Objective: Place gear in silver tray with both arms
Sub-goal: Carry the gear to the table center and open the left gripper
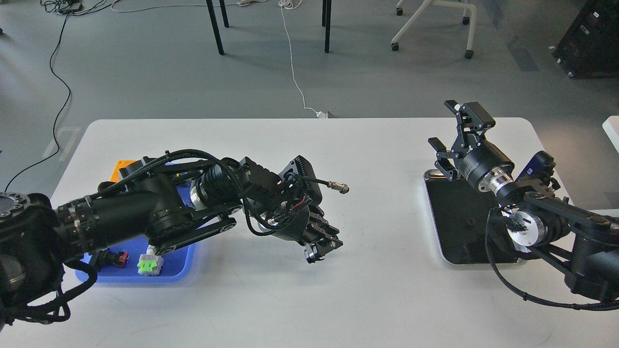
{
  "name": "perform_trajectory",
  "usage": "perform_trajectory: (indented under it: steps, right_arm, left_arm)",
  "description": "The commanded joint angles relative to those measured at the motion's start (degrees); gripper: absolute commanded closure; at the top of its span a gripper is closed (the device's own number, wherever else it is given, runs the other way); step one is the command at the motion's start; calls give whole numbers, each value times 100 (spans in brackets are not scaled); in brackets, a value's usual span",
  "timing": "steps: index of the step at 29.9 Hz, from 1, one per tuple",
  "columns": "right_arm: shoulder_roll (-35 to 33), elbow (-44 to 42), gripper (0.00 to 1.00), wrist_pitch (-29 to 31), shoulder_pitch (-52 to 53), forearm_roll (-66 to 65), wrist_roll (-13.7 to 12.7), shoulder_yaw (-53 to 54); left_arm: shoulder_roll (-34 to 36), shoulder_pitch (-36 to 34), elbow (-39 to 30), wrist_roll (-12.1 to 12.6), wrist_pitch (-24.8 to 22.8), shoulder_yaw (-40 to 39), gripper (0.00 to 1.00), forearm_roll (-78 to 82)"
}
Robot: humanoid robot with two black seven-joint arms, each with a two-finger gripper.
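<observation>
My left gripper hangs low over the white table, right of the blue tray and near the table's middle. Its fingers are closed together and a small silvery piece, which I take to be the gear, shows at their tips. The silver tray, with a dark mirror-like floor and a shiny rim, lies at the right side of the table, far from the left gripper. My right gripper is open and empty, held above the tray's far left corner and pointing away from me.
The blue tray holds a green-and-white switch and a black-and-red button; my left arm hides most of it. An orange part shows at its far edge. A small dark speck lies on the silver tray's floor.
</observation>
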Motion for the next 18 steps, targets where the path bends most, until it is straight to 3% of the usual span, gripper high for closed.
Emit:
perform_trajectory:
  steps: [1, 10, 18]
  right_arm:
    - [-2, 4, 3, 0, 0, 0, 0, -2]
    - [-11, 4, 3, 0, 0, 0, 0, -2]
    - [-11, 4, 3, 0, 0, 0, 0, -2]
  left_arm:
    - [-80, 59, 3, 0, 1, 3, 86, 1]
    - [-432, 59, 12, 0, 1, 90, 85, 1]
    - [-599, 59, 416, 0, 1, 117, 84, 1]
